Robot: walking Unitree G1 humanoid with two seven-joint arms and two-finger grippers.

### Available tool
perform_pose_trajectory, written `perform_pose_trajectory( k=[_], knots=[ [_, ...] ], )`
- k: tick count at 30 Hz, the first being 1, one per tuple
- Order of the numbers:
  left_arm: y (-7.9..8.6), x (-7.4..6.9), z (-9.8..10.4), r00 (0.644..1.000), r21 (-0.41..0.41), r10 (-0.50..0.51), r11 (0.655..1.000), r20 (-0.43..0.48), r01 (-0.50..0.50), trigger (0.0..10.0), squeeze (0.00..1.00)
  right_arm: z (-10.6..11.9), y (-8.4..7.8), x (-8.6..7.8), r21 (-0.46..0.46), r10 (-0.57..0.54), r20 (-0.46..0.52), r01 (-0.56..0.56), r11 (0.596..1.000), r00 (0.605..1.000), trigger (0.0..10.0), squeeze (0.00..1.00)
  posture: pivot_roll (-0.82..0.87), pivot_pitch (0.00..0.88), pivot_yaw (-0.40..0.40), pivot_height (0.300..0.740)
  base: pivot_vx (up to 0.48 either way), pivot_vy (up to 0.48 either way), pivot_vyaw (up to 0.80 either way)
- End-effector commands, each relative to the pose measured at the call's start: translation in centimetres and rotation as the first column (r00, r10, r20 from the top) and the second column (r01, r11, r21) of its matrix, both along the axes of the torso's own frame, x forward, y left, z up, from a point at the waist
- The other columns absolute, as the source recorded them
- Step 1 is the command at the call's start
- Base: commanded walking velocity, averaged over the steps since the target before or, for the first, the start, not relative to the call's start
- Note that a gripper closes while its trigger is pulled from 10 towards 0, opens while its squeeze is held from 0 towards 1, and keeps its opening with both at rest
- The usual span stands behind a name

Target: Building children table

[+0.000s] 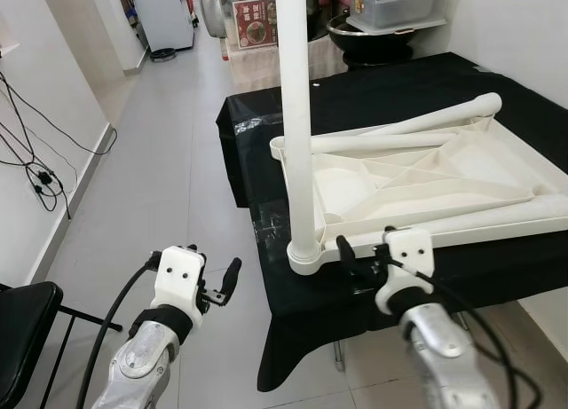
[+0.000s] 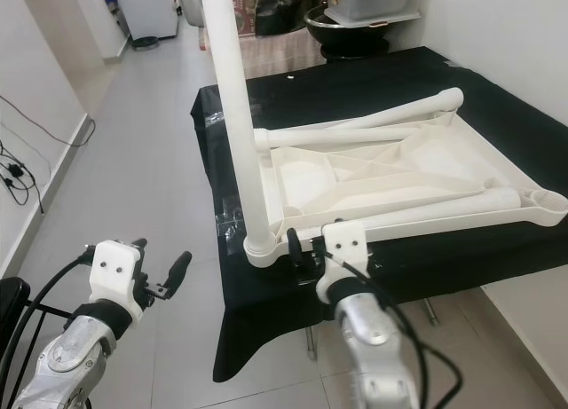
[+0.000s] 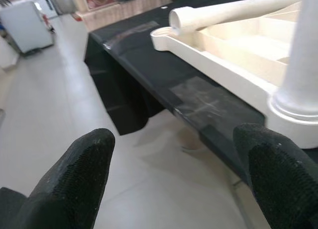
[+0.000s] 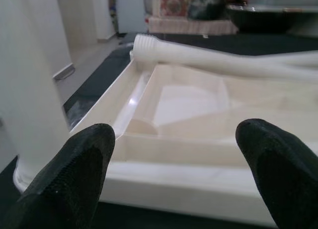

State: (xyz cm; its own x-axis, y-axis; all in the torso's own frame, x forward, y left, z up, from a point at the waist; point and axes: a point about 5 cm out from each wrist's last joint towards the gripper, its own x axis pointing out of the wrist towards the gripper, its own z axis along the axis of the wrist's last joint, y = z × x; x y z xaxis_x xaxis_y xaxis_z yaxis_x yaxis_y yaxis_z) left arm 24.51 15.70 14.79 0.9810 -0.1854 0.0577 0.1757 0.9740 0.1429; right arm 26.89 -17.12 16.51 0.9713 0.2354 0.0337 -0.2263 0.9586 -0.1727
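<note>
A white plastic tabletop (image 1: 448, 171) lies upside down on a black-draped table (image 1: 382, 85). One white leg (image 1: 297, 116) stands upright in the socket at its near left corner. Two more legs (image 1: 417, 125) lie across its far side, and another leg (image 1: 501, 214) lies along the near rim. My right gripper (image 1: 364, 249) is open and hovers at the near rim, just right of the upright leg's base. My left gripper (image 1: 215, 274) is open over the floor, left of the table and apart from it. Its black fingers (image 3: 74, 174) hold nothing.
A black chair (image 1: 22, 325) stands at the lower left. Cables (image 1: 35, 165) hang on the left wall. Beyond the table are a dark pot (image 1: 373, 32), a plastic box (image 1: 395, 1) and a white appliance (image 1: 164, 14). Grey floor (image 1: 160, 178) runs along the table's left.
</note>
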Motion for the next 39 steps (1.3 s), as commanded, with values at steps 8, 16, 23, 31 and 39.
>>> perform_pose_trajectory(
  k=[8, 16, 23, 31, 39],
  knots=[
    [0.1, -0.8, 0.1, 0.998, 0.005, -0.056, 0.998, -0.04, 0.056, 10.0, 0.0, 4.5, 2.5, -0.3, -0.144, 0.635, -0.061, -0.637, 0.758, 0.77, 10.0, 0.0, -0.08, 0.119, 0.042, 0.74, 0.0, 0.0, 0.0],
    [-2.8, -6.0, -0.2, 0.935, 0.006, -0.352, 0.936, -0.052, 0.353, 10.0, 0.0, 6.8, 3.4, 2.9, -0.121, 0.732, -0.039, -0.731, 0.672, 0.68, 10.0, 0.0, -0.04, 0.181, 0.016, 0.74, 0.0, 0.0, 0.0],
    [-3.1, -7.7, 0.1, 0.921, -0.019, -0.388, 0.922, -0.048, 0.387, 10.0, 0.0, 6.9, 3.3, 4.2, -0.132, 0.743, -0.069, -0.745, 0.654, 0.665, 10.0, 0.0, -0.01, 0.215, 0.003, 0.74, 0.0, 0.0, 0.0],
    [-3.3, -8.6, 0.6, 0.916, -0.04, -0.401, 0.916, -0.03, 0.399, 10.0, 0.0, 7.1, 3.3, 4.6, -0.105, 0.763, -0.072, -0.765, 0.635, 0.643, 10.0, 0.0, 0.0, 0.243, -0.005, 0.74, 0.0, 0.0, 0.0],
    [-3.5, -9.1, 0.9, 0.915, -0.042, -0.404, 0.914, -0.01, 0.403, 10.0, 0.0, 6.8, 6.4, 6.1, -0.069, 0.779, -0.016, -0.778, 0.624, 0.626, 10.0, 0.0, 0.02, 0.238, -0.01, 0.74, 0.0, 0.0, 0.0]
  ],
)
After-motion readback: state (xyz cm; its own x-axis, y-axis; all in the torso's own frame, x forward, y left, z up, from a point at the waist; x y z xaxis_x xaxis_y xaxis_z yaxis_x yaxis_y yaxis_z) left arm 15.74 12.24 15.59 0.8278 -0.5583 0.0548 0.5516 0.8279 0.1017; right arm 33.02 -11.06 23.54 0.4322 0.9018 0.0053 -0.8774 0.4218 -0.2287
